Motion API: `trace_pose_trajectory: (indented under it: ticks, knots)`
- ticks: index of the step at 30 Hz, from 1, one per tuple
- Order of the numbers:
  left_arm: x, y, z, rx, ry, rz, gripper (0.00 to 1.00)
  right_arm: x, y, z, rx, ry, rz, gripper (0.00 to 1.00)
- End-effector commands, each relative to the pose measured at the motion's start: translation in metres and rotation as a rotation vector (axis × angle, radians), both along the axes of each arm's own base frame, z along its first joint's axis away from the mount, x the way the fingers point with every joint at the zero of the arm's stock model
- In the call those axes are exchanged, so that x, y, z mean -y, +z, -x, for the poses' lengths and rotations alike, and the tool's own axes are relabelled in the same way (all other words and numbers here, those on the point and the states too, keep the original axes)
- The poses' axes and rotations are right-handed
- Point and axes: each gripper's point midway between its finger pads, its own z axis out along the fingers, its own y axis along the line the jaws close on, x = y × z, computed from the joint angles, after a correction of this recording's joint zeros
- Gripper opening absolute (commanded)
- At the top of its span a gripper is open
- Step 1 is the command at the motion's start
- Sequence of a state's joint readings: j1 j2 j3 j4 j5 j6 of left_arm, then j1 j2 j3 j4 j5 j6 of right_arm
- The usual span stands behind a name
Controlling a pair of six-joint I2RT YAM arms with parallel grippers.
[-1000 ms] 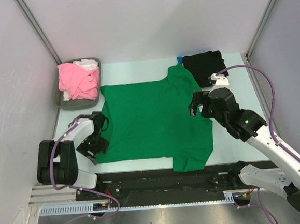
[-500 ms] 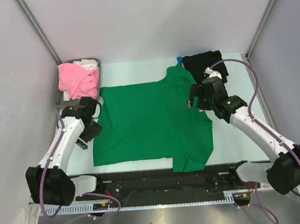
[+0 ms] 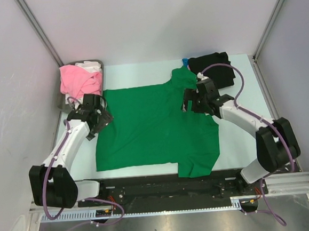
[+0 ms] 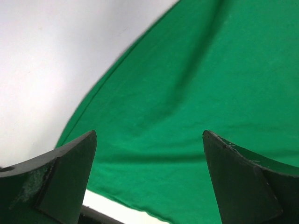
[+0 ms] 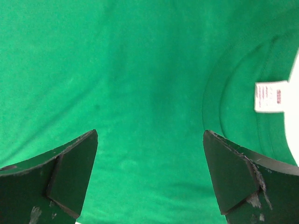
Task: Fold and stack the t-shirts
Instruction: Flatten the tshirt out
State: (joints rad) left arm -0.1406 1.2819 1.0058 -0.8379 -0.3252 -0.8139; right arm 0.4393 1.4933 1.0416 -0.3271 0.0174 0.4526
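Observation:
A bright green t-shirt [image 3: 155,129] lies spread flat on the table, its lower right sleeve sticking out toward the front. My left gripper [image 3: 103,119] hovers open at the shirt's upper left edge. In the left wrist view the green cloth [image 4: 196,93] and its hem pass between the wide jaws [image 4: 149,135], which hold nothing. My right gripper [image 3: 188,103] stands open over the shirt near the collar. The right wrist view shows green cloth [image 5: 117,70] under the open jaws [image 5: 149,133], with the white neck label [image 5: 270,96] to the right. A folded black t-shirt [image 3: 213,68] lies at the back right.
A dark grey tray [image 3: 78,106] at the back left holds a crumpled pink tee [image 3: 76,82] and a white one [image 3: 90,66]. A bit of blue cloth [image 3: 185,62] peeks out beside the black tee. Side walls stand close on both sides.
The left arm has reached toward the back. The left gripper went from the shirt's lower left edge to its upper left edge and opened wider. The right gripper moved left and down.

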Motion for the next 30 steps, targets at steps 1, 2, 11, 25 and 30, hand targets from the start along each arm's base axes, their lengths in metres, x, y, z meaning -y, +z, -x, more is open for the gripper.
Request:
trace_pose_trajectory:
  ticks: [1,2,11,25,30]
  knots:
    - [0.016,0.019,-0.023,0.136,-0.102,0.048,1.0,-0.037,0.023,-0.044,0.15,0.076,-0.186,1.0]
    - [0.016,0.02,-0.024,0.14,-0.103,0.048,1.0,-0.037,0.021,-0.049,0.154,0.066,-0.203,1.0]
    - [0.023,0.027,-0.013,0.184,-0.18,0.067,1.0,-0.046,0.014,-0.048,0.082,0.097,-0.238,1.0]
    - [0.033,-0.02,0.057,0.053,-0.185,0.118,1.0,-0.023,-0.051,0.18,-0.255,0.036,0.058,1.0]
    - [0.034,-0.014,0.06,0.082,-0.188,0.131,1.0,0.01,-0.071,0.227,-0.289,-0.131,-0.096,1.0]
